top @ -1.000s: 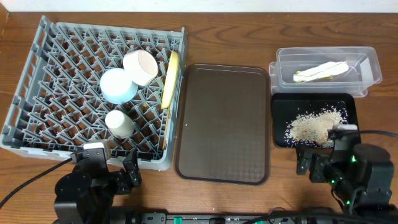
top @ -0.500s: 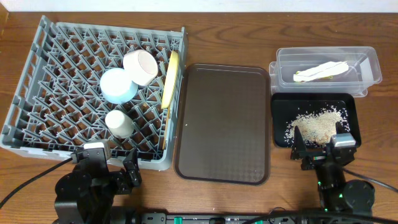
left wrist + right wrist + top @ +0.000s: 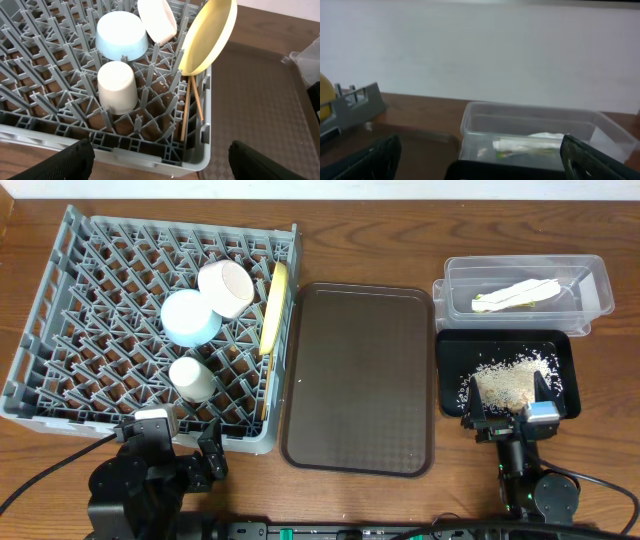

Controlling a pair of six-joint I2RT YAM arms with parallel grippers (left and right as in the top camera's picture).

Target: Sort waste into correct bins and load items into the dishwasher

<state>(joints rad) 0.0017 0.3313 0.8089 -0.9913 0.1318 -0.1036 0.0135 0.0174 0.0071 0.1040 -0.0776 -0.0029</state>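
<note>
The grey dish rack (image 3: 60, 300) holds the white bowl (image 3: 226, 287), light blue bowl (image 3: 190, 317), small white cup (image 3: 190, 378) and the yellow plate (image 3: 273, 308) on edge. The clear tub (image 3: 590, 280) holds the white napkin (image 3: 520, 290) and the wrapper (image 3: 482, 302). The black tray (image 3: 455, 350) holds rice scraps (image 3: 500, 385). My left gripper (image 3: 172, 442) is open and empty at the rack's front edge (image 3: 150, 155). My right gripper (image 3: 508, 412) is open and empty over the black tray's front edge, facing the tub (image 3: 535, 130).
The large brown serving tray (image 3: 358, 378) lies between the rack and the bins. Wooden chopsticks (image 3: 192, 107) stand in the rack's front right corner beside the plate (image 3: 207, 35). A pale wall fills the back of the right wrist view.
My right gripper has moved a little farther in over the black tray's front edge, and the arm has folded down beneath it. The left arm and all objects have not moved.
</note>
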